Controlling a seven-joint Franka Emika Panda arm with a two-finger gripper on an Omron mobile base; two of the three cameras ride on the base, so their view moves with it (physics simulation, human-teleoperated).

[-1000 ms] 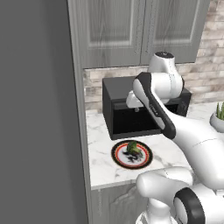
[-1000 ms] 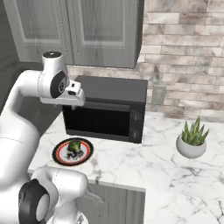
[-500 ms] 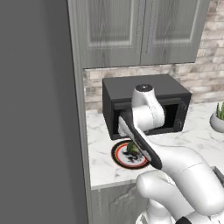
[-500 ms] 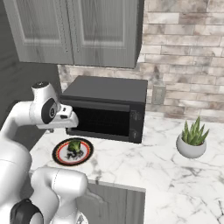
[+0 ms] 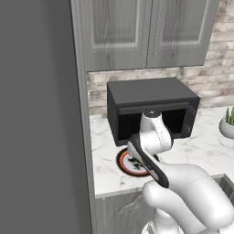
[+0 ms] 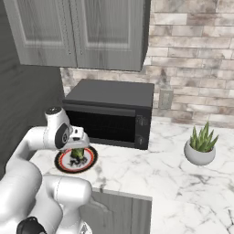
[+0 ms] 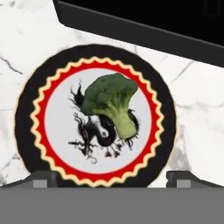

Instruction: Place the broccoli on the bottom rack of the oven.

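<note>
The broccoli, a green floret with a pale stalk, lies on a round plate with a black and red rim and a dragon drawing. My gripper hangs straight above the plate, open, its two fingertips wide apart on either side of the plate's near edge and empty. In the right base view the hand is low over the broccoli and plate. In the left base view my arm covers part of the plate. The oven is in view behind the plate, but its bottom rack is not clearly seen.
The black countertop oven stands just behind the plate on the marble counter. A potted plant sits at the right. Grey wall cabinets hang above. A tall dark grey panel closes off the left side.
The arm has swung down from in front of the black oven, bringing the hand low over the plate and broccoli. The broccoli and plate have not moved.
</note>
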